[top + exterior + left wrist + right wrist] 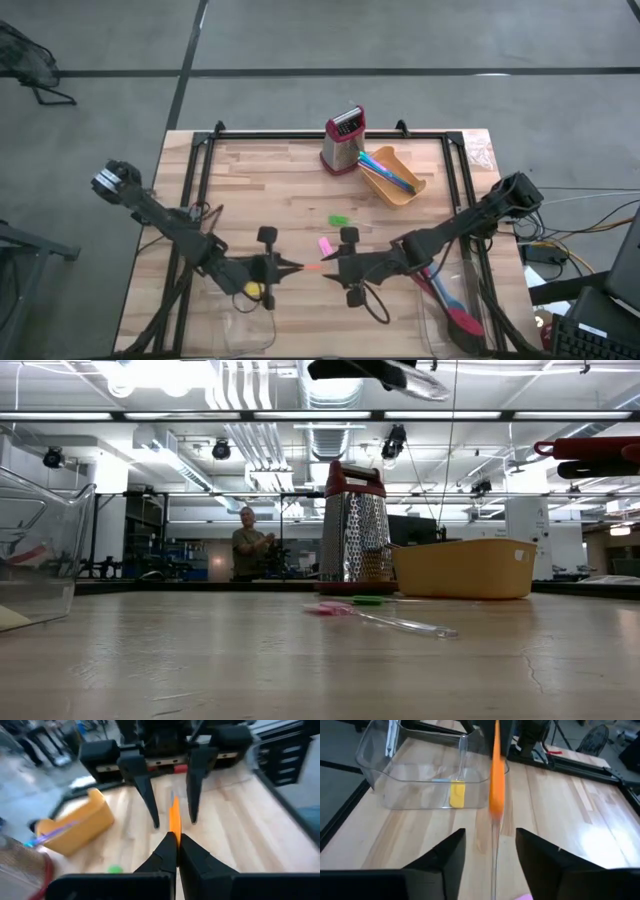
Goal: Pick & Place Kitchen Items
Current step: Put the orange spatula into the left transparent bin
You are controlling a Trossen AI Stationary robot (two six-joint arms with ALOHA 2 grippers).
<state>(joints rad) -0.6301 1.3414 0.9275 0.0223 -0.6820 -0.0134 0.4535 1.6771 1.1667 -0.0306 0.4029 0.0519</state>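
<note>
Overhead, table-level, two facing wrist cameras

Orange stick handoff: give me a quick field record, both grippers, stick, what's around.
left gripper: shut on orange stick, above table centre
right gripper: open, facing left gripper, fingers either side of the stick
clear tray: near left arm, holds yellow piece
yellow bin: coloured sticks inside
grater: upright, beside bin
on table: green piece, pink piece
</note>
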